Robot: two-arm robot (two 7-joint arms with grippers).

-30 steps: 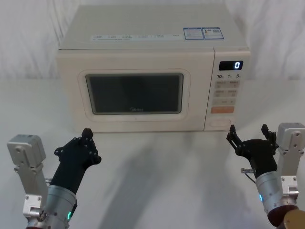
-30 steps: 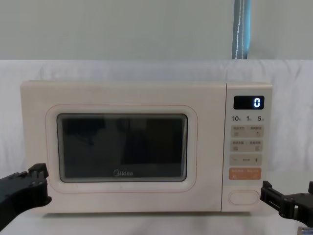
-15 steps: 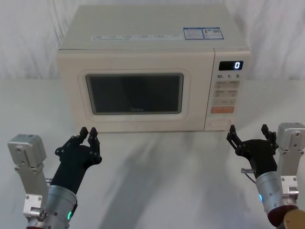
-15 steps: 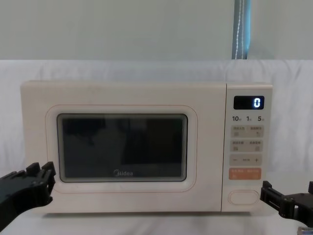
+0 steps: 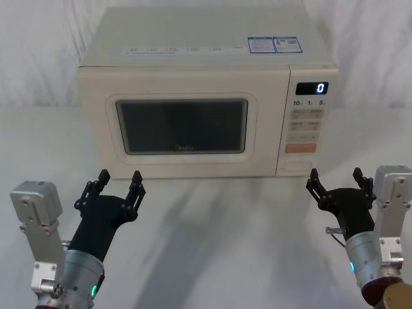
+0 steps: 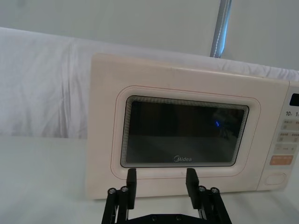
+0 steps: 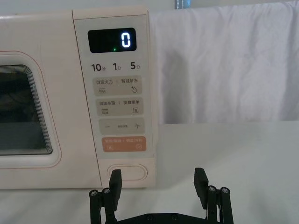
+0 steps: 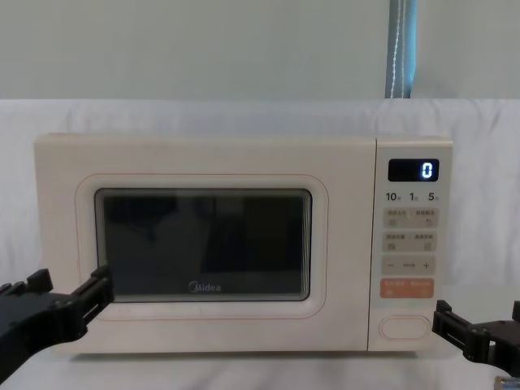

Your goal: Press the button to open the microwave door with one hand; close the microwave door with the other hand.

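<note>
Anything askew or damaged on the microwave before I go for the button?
Nothing stands out. The microwave door sits shut and flush, the button looks intact, and the display reads 0. The left gripper and right gripper hover open in front, touching nothing.

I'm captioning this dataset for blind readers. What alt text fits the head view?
A cream microwave sits on a white-draped table, its door shut and its display reading 0. In the foreground, the left hand and right hand both hang open short of it, the right one before the oval button.
</note>
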